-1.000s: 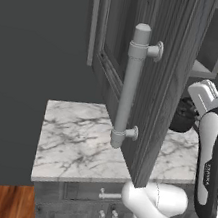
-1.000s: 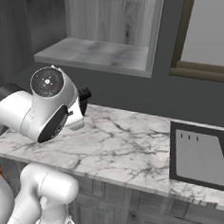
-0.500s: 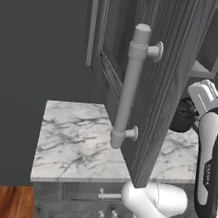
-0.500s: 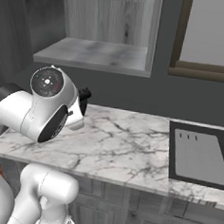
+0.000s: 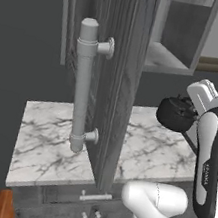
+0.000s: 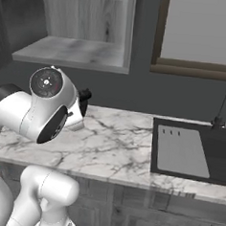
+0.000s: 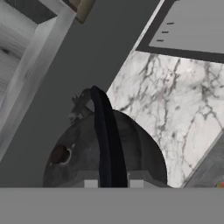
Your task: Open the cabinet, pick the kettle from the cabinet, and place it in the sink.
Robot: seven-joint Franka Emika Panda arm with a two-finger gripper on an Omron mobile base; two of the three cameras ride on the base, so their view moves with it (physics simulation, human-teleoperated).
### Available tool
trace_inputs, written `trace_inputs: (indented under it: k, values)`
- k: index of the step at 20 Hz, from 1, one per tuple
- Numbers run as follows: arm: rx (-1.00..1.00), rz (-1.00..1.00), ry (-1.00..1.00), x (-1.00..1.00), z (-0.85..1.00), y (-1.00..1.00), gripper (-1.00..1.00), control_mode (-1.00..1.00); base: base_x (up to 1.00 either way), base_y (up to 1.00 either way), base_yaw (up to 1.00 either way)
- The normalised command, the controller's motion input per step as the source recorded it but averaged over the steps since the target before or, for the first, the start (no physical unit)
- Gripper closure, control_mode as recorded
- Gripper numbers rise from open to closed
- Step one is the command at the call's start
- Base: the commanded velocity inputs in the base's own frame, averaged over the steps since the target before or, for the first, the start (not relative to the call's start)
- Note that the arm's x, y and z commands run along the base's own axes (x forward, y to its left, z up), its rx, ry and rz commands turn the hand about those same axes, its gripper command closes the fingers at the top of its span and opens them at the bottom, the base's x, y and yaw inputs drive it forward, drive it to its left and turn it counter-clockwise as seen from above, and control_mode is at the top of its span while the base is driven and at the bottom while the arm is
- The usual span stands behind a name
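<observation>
Fingers clamp kettle handle — held above counter

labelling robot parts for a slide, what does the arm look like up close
The arm is glossy white with rounded, bulbous links. Dark grey bands mark the joints, one running down the link in the left base view. A round cap with a dark dial-like face tops one joint. No loose cables show.

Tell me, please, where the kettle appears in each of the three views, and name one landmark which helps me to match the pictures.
Left base view: the kettle sits right of centre, above the marble counter, beside the white arm.
Right base view: a small dark part of it peeks out behind the arm's round joint, left of centre.
Hand view: it is large at bottom centre, its arched handle running upward.
Shared landmark: the marble counter.
</observation>
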Motion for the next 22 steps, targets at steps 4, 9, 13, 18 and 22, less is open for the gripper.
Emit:
trace_inputs:
  k: [4,9,13,18,22]
  values:
    - [0.00,0.00,0.00,0.00,0.00,0.00,1.00,1.00,0.04,-0.60,-0.05]
    - [0.00,0.00,0.00,0.00,0.00,0.00,1.00,1.00,0.13,-0.65,0.00]
    - [0.00,0.00,0.00,0.00,0.00,0.00,1.00,1.00,0.16,-0.63,0.00]
    - [0.00,0.00,0.00,0.00,0.00,0.00,1.00,1.00,0.19,-0.64,0.00]
    - [0.00,0.00,0.00,0.00,0.00,0.00,1.00,1.00,0.25,-0.63,0.00]
